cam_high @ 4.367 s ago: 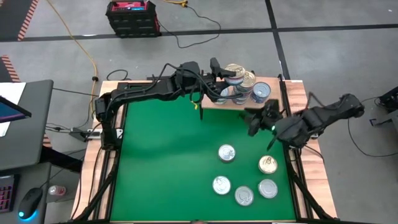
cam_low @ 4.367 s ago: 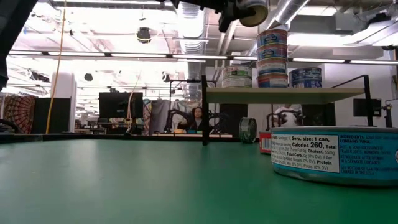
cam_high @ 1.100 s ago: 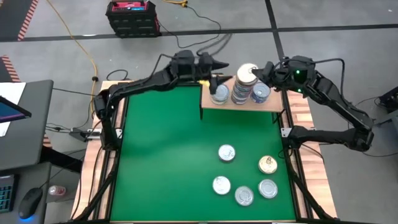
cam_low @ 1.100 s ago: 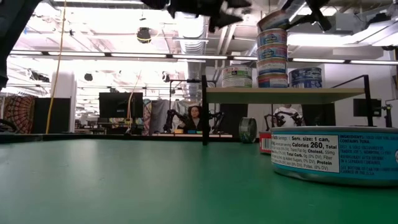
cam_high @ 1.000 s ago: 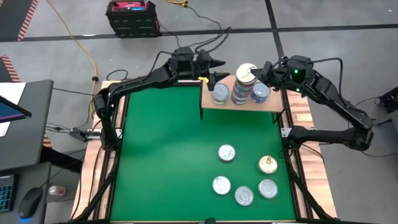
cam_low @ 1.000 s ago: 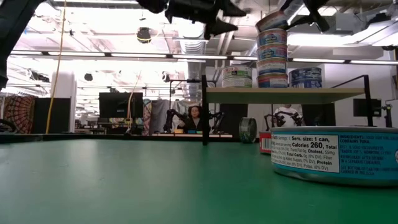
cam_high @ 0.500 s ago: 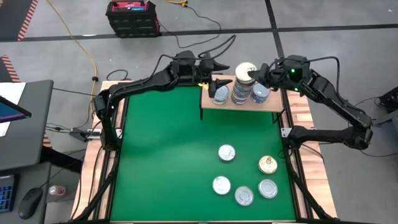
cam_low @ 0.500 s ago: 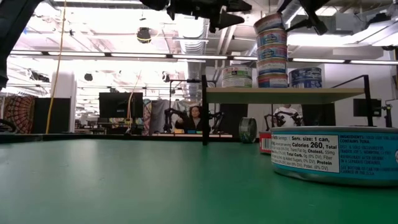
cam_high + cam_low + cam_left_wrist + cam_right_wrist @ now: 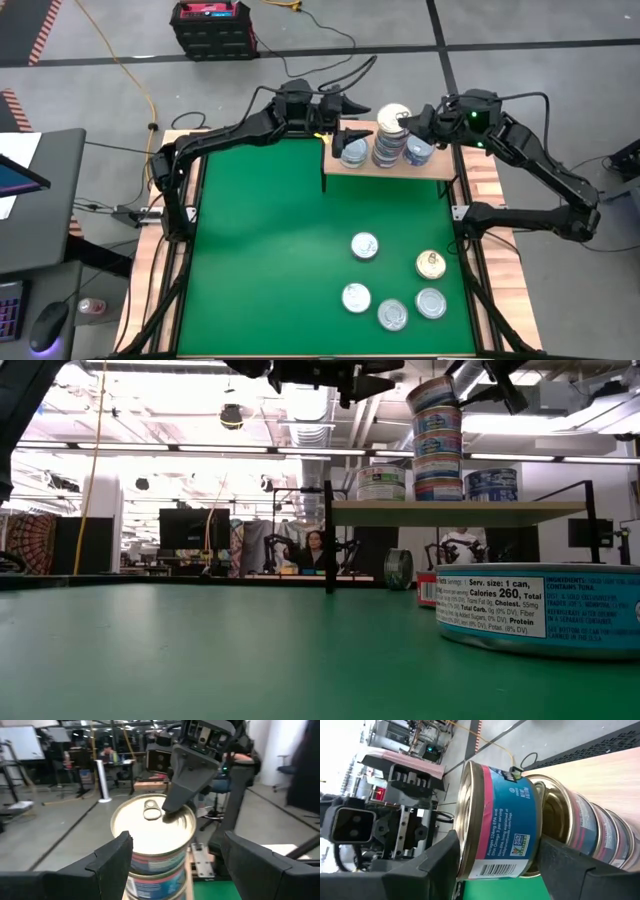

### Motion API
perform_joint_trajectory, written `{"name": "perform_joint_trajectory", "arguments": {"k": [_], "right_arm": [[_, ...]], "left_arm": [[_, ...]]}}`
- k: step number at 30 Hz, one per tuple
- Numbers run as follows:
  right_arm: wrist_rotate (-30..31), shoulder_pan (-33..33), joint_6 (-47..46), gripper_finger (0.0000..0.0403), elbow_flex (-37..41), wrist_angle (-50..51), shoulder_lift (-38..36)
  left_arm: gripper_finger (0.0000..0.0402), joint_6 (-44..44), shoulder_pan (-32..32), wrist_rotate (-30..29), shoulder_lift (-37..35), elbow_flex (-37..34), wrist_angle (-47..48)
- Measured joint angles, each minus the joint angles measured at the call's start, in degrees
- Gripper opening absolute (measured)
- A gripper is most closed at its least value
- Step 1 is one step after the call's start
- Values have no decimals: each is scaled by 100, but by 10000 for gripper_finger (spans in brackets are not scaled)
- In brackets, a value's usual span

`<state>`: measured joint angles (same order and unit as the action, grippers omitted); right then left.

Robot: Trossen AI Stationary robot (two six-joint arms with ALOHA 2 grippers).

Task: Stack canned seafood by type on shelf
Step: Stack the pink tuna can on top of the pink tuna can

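Note:
The light-wood shelf [image 9: 432, 166] [image 9: 460, 512] stands at the table's far edge. On it is a stack of several tins [image 9: 391, 145] [image 9: 438, 460], with two stacked tins on each side [image 9: 352, 152] [image 9: 422, 148]. My right gripper [image 9: 405, 122] [image 9: 500, 870] comes in from the right and is shut on the stack's top tin [image 9: 434, 396] [image 9: 495, 820], which has a blue and pink label. My left gripper [image 9: 354, 130] [image 9: 185, 865] hovers open just left of the stack, its fingers pointing at the top tin without touching it. My right gripper pinches the top tin across its height. One finger [image 9: 185, 775] lies on the gold lid [image 9: 172, 822] beside the pull tab; the other [image 9: 580, 870] is at the tin's bottom edge [image 9: 532, 845]. The fingers come in roughly level from the table's right. The tin sits tilted and offset on the tin below.
Several loose tins lie on the green table's near right part [image 9: 365, 245] [image 9: 431, 264] [image 9: 392, 315]; one fills the low view's right foreground [image 9: 545, 610]. The shelf's black legs [image 9: 329, 535] stand near both grippers. Open green surface spreads across the table's left half [image 9: 260, 250].
My right gripper has shifted the top tin slightly toward the table's left and tipped it, so it sits offset on the stack. My left gripper has edged a little toward the stack, staying open.

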<state>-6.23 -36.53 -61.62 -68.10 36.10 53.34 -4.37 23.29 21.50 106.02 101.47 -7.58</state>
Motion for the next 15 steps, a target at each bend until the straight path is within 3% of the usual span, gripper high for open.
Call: {"name": "perform_joint_trajectory", "arguments": {"k": [7,15], "right_arm": [[-16,0,159,270,0,65,-218],[17,-129,257,270,0,281,-103]], "left_arm": [[290,-108,-85,203,0,0,-4],[290,-314,-262,-675,229,-6,-462]]}}
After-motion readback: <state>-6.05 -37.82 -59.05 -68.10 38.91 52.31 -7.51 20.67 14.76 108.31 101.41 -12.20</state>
